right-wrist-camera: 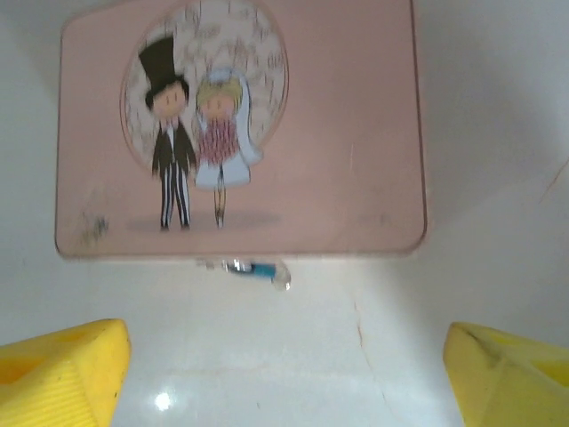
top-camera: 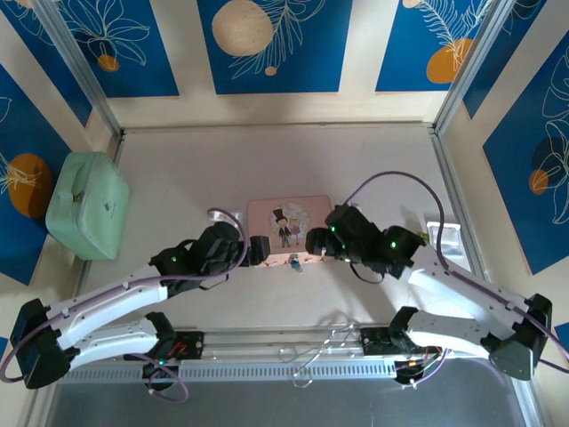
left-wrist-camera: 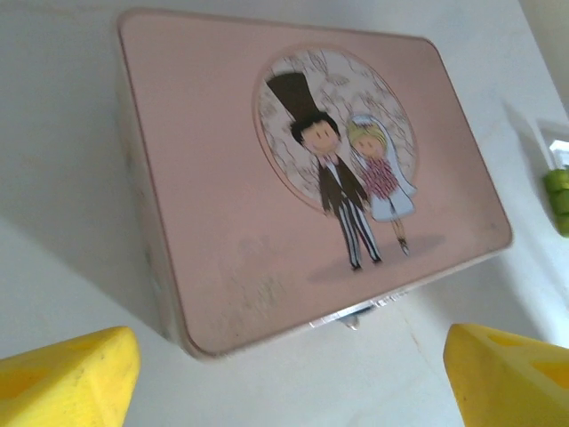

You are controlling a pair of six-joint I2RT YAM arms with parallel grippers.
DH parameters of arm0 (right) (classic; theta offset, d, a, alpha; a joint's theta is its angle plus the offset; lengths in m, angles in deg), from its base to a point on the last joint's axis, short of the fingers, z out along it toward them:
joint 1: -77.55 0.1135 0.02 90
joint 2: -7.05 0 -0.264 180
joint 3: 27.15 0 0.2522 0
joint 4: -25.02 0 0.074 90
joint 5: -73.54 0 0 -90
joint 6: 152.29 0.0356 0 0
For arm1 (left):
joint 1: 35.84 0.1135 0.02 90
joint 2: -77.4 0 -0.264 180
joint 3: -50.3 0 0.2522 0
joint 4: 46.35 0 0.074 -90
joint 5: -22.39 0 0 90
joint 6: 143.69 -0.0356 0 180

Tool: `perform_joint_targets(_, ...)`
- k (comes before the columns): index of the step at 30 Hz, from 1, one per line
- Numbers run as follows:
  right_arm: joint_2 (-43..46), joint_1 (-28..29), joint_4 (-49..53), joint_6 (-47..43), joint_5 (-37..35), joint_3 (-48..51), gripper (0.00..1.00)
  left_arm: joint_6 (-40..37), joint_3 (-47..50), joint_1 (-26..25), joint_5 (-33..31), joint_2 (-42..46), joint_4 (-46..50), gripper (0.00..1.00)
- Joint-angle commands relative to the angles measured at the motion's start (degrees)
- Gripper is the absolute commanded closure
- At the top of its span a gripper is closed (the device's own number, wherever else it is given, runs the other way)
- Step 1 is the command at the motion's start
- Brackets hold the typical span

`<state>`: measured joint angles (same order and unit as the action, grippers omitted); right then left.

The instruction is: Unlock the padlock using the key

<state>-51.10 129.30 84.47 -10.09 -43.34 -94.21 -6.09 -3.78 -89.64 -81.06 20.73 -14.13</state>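
My left gripper (left-wrist-camera: 289, 374) and right gripper (right-wrist-camera: 286, 365) gape empty below the smooth pink rounded box (right-wrist-camera: 356, 133), tiny blue padlock (right-wrist-camera: 258, 268) at its lower edge

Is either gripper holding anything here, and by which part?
Nothing is held. The left gripper and right gripper are both open and empty; the padlock sits untouched at the front edge of the pink box.

left hand (top-camera: 263, 251): fingers spread wide | right hand (top-camera: 313, 242): fingers spread wide | arms angled inward
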Motion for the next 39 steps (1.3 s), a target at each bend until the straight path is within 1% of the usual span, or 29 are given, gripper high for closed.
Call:
perform_joint_targets(1, 0.31, 5.31, 0.93, 6.33, -3.58, 4.47, 0.09, 6.32, 2.11, -2.03, 1.52, 1.38, -0.66, 0.13)
perform_joint_targets(2, 0.31, 7.76, -0.87, 7.33, -5.23, 6.12, 0.10, 7.49, 2.71, -2.27, 1.95, 1.28, -1.51, 0.13)
perform_joint_targets(4, 0.32, 11.91, -4.90, 6.52, -7.82, 8.41, 0.09, 8.94, 3.36, -2.32, 3.21, 0.75, -3.27, 0.13)
perform_joint_targets(6, 0.02, 13.41, -6.76, 5.58, -9.24, 9.63, 0.09, 9.14, 3.69, -2.80, 3.52, -0.20, -5.34, 0.14)
perform_joint_targets(7, 0.10, 12.62, -8.50, 4.54, -8.01, 10.52, 0.10, 8.68, 3.84, -3.25, 3.38, -0.88, -6.61, 0.14)
perform_joint_targets(9, 0.74, 8.11, -12.27, 2.36, -1.89, 12.39, 0.13, 8.72, 3.23, -3.81, 3.26, -2.63, -6.81, 0.14)
perform_joint_targets(11, 2.32, 1.35, -18.34, -0.71, 7.46, 15.39, 0.16, 9.11, 2.81, -3.92, 4.21, -4.00, -7.85, 0.15)
perform_joint_targets(13, 3.17, -3.81, -22.13, -2.96, 13.81, 17.62, 0.18, 9.76, 3.68, -4.18, 4.48, -4.61, -10.31, 0.14)
perform_joint_targets(16, 1.74, -8.53, -24.97, -5.12, 19.24, 19.34, 0.24, 11.51, 4.37, -4.20, 3.83, -5.83, -10.60, 0.14)
perform_joint_targets(18, 0.12, -9.40, -26.09, -6.28, 21.39, 19.55, 0.27, 12.03, 4.43, -4.20, 4.19, -6.59, -10.26, 0.14)
perform_joint_targets(21, -2.17, -8.57, -26.88, -7.86, 21.24, 18.88, 0.27, 12.56, 5.24, -4.20, 4.12, -7.41, -11.05, 0.14)
perform_joint_targets(25, -4.52, -8.25, -27.70, -7.61, 21.23, 17.86, 0.30, 13.23, 4.92, -4.12, 1.59, -7.13, -8.29, 0.12)
perform_joint_targets(28, -6.42, -7.46, -28.50, -8.46, 20.73, 16.94, 0.31, 12.90, 5.25, -3.74, 0.11, -7.10, -8.03, 0.11)
perform_joint_targets(31, -8.22, -7.14, -28.23, -8.86, 20.46, 15.50, 0.32, 12.28, 4.85, -2.57, 0.55, -7.95, -7.37, 0.11)
perform_joint_targets(35, -9.50, -6.42, -28.51, -10.34, 19.30, 14.14, 0.32, 10.97, 4.76, -1.67, 1.21, -9.43, -9.13, 0.11)
perform_joint_targets(39, -10.74, -6.32, -28.72, -10.85, 19.06, 12.87, 0.32, 9.01, 1.96, -1.22, 0.41, -12.01, -6.77, 0.12)
